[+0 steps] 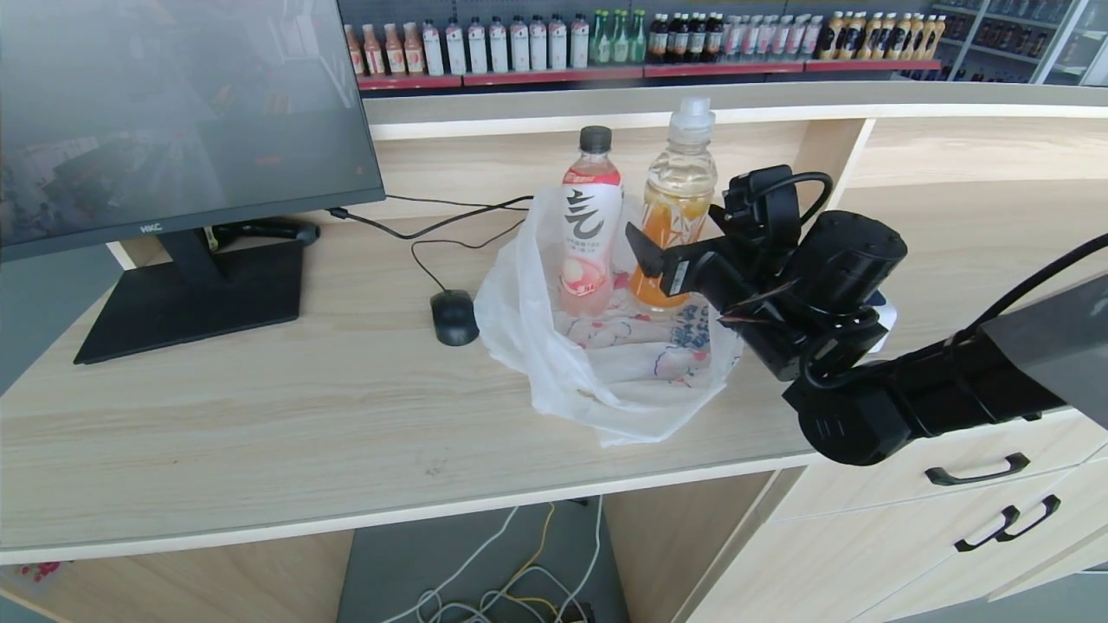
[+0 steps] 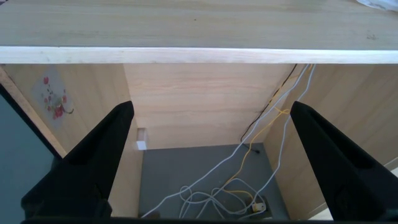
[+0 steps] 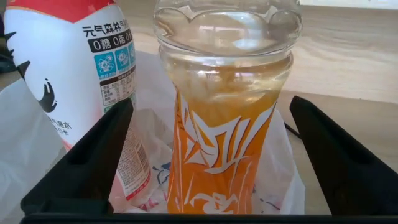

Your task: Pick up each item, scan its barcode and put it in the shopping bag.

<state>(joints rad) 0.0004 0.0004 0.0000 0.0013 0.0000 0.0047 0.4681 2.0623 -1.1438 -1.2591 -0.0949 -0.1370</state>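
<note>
A white plastic shopping bag (image 1: 597, 363) lies open in the middle of the wooden counter (image 1: 260, 415). Two bottles stand upright inside it: a pink drink bottle (image 1: 590, 234) (image 3: 81, 81) with a black cap, and to its right an orange drink bottle (image 1: 679, 208) (image 3: 227, 124) with a white cap. My right gripper (image 1: 671, 260) (image 3: 211, 162) is open and level with the orange bottle's lower half, its fingers (image 3: 87, 162) wide on either side without touching it. My left gripper (image 2: 211, 162) hangs open above and out past the counter's front edge with nothing between its fingers.
A monitor (image 1: 173, 112) on a black stand fills the counter's left. A black handheld scanner (image 1: 264, 229) lies behind the stand, and a mouse (image 1: 454, 317) sits left of the bag with its cable. Drawers (image 1: 978, 476) are under the right side, loose cables (image 2: 217, 186) under the counter.
</note>
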